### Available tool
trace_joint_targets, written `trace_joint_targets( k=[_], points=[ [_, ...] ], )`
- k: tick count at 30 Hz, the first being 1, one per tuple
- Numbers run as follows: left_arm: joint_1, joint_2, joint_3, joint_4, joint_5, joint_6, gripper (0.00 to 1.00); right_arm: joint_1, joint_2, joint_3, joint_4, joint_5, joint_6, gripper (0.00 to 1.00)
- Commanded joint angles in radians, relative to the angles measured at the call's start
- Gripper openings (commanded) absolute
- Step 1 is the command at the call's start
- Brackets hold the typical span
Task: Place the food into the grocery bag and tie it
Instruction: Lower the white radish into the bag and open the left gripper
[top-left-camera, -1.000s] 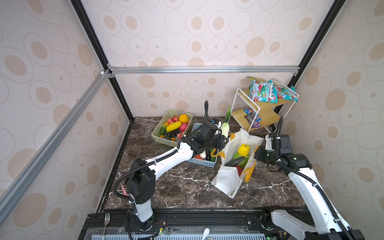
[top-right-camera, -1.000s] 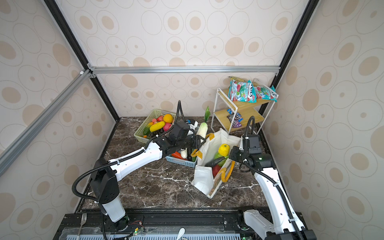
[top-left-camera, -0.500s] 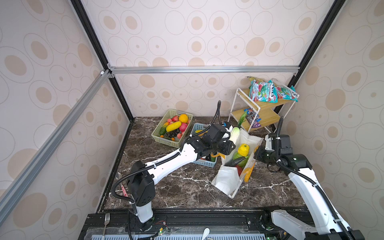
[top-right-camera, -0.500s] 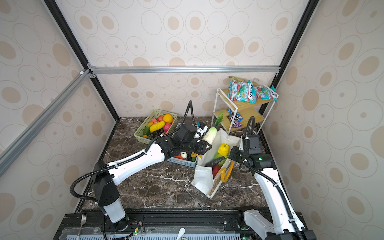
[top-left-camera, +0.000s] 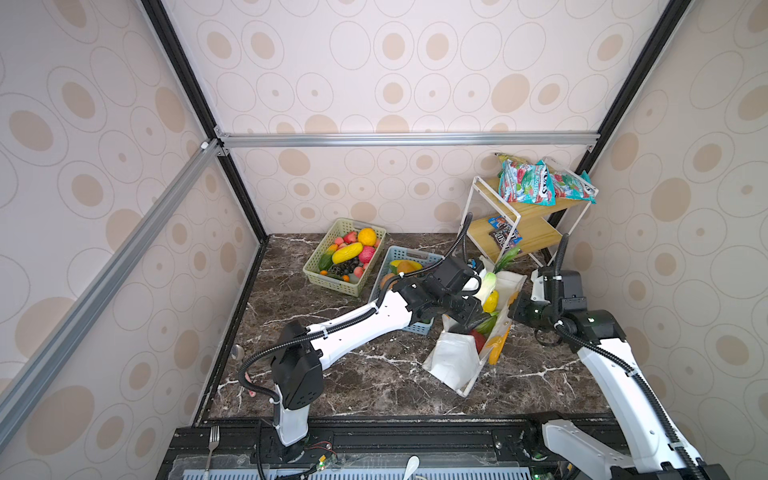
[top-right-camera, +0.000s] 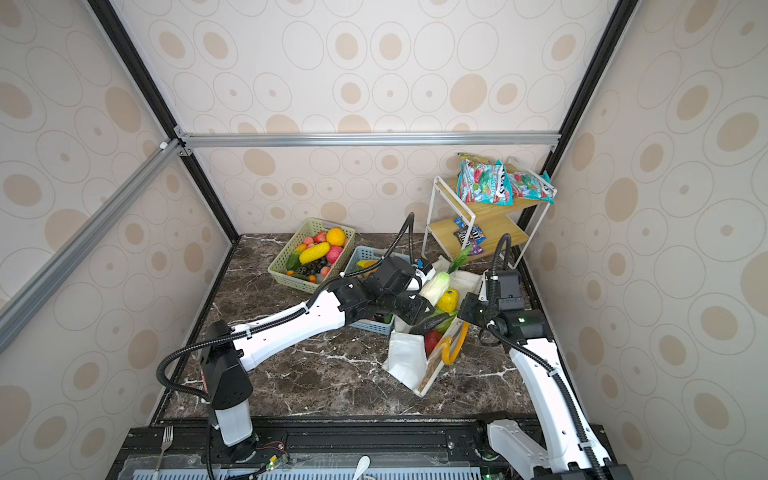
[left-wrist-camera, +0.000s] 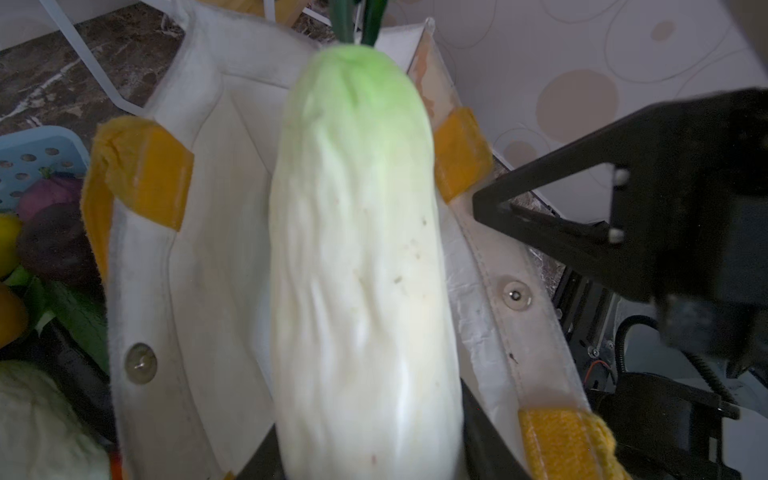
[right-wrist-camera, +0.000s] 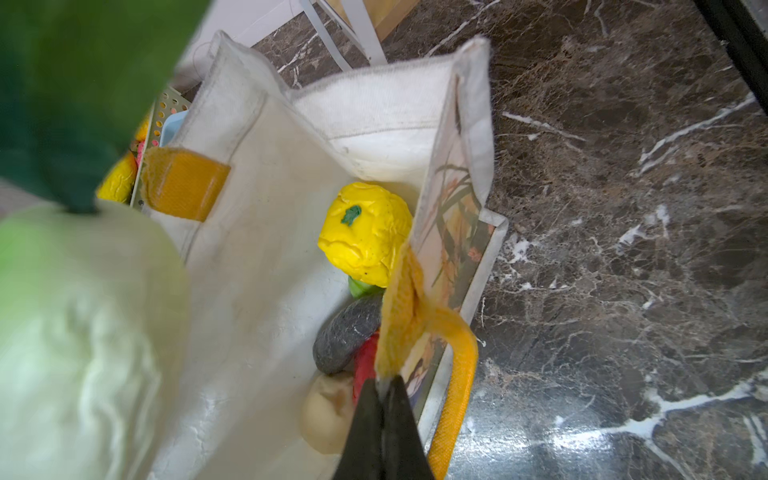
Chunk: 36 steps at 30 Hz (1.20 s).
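The grocery bag (top-left-camera: 453, 361) (top-right-camera: 405, 357) stands with its mouth open at the right of the marble top. My left gripper (left-wrist-camera: 365, 457) is shut on a long white radish (left-wrist-camera: 357, 249) with a green top. It holds the radish (top-left-camera: 487, 284) (top-right-camera: 435, 286) over the bag's mouth, leaves towards the back. My right gripper (right-wrist-camera: 384, 386) (top-left-camera: 515, 305) is shut on the bag's right wall where a yellow-orange handle (right-wrist-camera: 453, 374) is sewn on. In the bag (right-wrist-camera: 257, 208) lie a yellow knobbly fruit (right-wrist-camera: 365, 232), a dark grey piece (right-wrist-camera: 347, 336), a red piece (right-wrist-camera: 365, 365) and a beige one (right-wrist-camera: 328, 411).
A pale green basket (top-left-camera: 332, 284) of fruit stands at the back. A light blue basket (top-left-camera: 411, 329) lies under my left arm, next to the bag. A white and wood rack (top-left-camera: 528, 224) with snack packets (top-left-camera: 525, 187) stands in the back right corner.
My left arm has swung right and carried the radish from above the light blue basket to the bag's mouth. The right arm and the bag have stayed put.
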Motion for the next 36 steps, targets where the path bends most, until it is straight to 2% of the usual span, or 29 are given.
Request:
trace_joint_targets(
  k=[1, 10, 19, 26, 36],
  points=[
    [-0.002, 0.02, 0.013, -0.014, 0.0, 0.038, 0.35, -0.008, -0.022, -0.011, -0.019, 0.013, 0.005, 0.0],
    [-0.005, 0.048, -0.056, -0.016, -0.043, 0.064, 0.35, -0.007, -0.019, -0.015, -0.014, 0.009, 0.005, 0.0],
    [-0.006, 0.075, -0.062, -0.003, -0.053, 0.052, 0.42, -0.006, -0.014, -0.012, -0.012, 0.003, 0.006, 0.0],
    [-0.008, 0.078, -0.061, -0.021, -0.058, 0.064, 0.54, -0.008, -0.011, -0.005, -0.015, 0.005, 0.001, 0.0],
    [-0.007, 0.102, 0.012, -0.078, -0.038, 0.073, 0.64, -0.008, -0.004, 0.0, -0.016, 0.004, -0.003, 0.0]
  ],
)
